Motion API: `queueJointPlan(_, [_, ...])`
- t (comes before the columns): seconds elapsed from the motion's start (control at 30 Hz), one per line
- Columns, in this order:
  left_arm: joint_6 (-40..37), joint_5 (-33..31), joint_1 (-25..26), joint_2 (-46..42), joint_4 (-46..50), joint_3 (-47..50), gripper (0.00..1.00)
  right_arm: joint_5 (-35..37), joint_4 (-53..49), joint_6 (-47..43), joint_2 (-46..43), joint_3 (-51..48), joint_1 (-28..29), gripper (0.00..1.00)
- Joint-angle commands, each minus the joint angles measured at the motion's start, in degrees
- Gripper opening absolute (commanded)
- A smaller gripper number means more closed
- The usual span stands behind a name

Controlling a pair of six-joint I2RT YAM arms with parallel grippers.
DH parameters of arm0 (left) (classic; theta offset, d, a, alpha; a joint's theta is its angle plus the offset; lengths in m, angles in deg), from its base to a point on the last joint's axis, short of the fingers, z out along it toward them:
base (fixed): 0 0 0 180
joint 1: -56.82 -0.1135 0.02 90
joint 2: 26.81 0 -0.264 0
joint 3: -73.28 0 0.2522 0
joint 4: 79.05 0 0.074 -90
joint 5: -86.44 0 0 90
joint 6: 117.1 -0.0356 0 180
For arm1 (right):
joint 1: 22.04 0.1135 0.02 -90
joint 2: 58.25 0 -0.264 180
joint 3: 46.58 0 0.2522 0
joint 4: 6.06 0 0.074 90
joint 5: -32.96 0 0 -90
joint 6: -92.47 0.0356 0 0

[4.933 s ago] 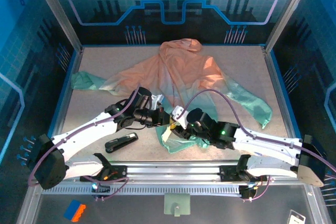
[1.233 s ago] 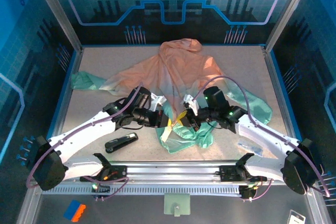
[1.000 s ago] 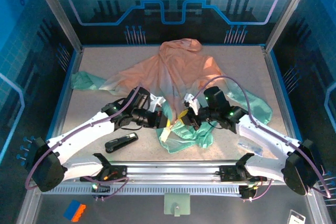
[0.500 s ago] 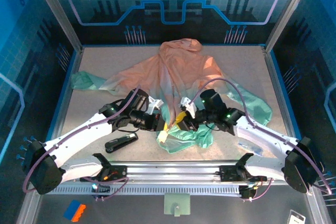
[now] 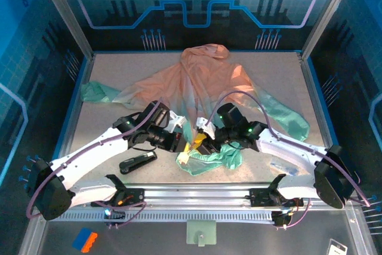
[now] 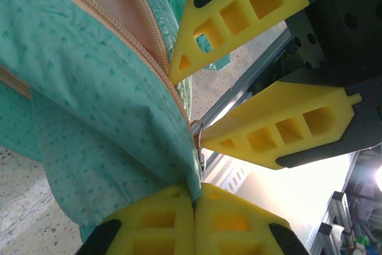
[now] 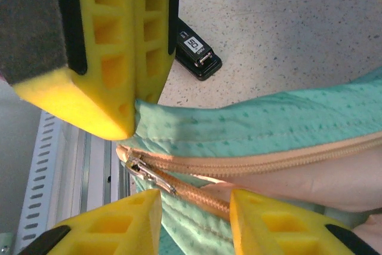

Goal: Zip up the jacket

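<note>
The jacket (image 5: pixel 203 82) lies spread on the table, peach-orange at the far end and mint-green at the near end. My left gripper (image 5: pixel 185 145) is shut on the green bottom hem (image 6: pixel 179 165), just below the foot of the orange zipper. The metal zipper slider (image 7: pixel 143 171) sits at the bottom end of the teeth. My right gripper (image 7: pixel 194 207) is open with its fingers either side of the slider and the zipper teeth, not touching them. In the left wrist view the right gripper's fingers (image 6: pixel 239 16) stand spread above the hem.
A small black stapler-like tool (image 5: pixel 137 162) lies on the table to the near left of the jacket, close under the left arm. A small clear item (image 5: pixel 280 165) lies near the right arm. The metal rail (image 5: pixel 197 195) runs along the near table edge.
My right gripper has opened and slid left and nearer, closing in on the left gripper at the zipper's foot. The left gripper stays shut on the hem.
</note>
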Motion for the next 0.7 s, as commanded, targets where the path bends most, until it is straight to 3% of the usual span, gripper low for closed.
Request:
queueJointPlan(0.0, [-2.3, 1.8, -0.2, 0.6, 2.5, -2.1, 0.0, -1.9, -0.8, -2.3, 1.1, 1.9, 1.1, 0.36])
queueJointPlan(0.53, [-3.0, 0.5, -0.2, 0.5, 3.1, -2.2, 0.0, -2.9, -2.9, -4.8, 3.0, 3.5, 3.1, 0.32])
queueJointPlan(0.67, [-3.0, 0.1, -0.3, 0.4, 3.3, -2.3, 0.0, -1.5, -3.3, -4.7, 2.7, 3.3, 3.6, 0.04])
